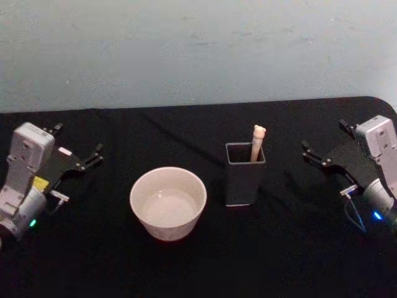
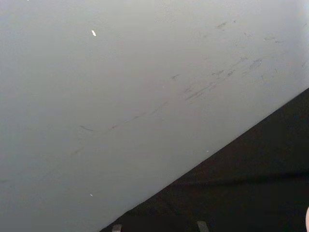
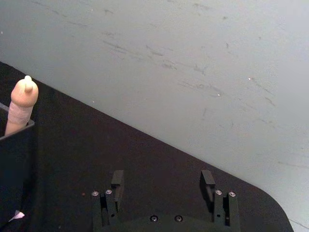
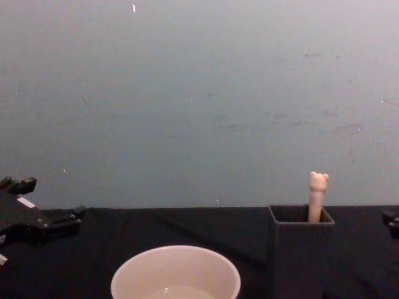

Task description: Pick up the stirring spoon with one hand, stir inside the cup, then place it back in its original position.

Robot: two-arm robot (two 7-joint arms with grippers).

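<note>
The stirring spoon [image 1: 257, 143] stands upright in the dark grey square holder [image 1: 244, 175], its original position, with just the beige handle and bear-head knob [image 4: 318, 180] above the rim. Left of the holder sits the wide cream cup [image 1: 167, 202], also in the chest view [image 4: 176, 274]. My right gripper [image 1: 324, 136] hovers open to the right of the holder, apart from it. In the right wrist view its fingers [image 3: 117, 180] are spread, with the spoon [image 3: 23, 104] off to one side. My left gripper [image 1: 79, 138] rests open at the far left.
A black cloth covers the table [image 1: 205, 261], whose far edge meets a pale grey wall [image 4: 199, 93]. The table's rounded far right corner [image 1: 381, 102] lies just behind the right arm.
</note>
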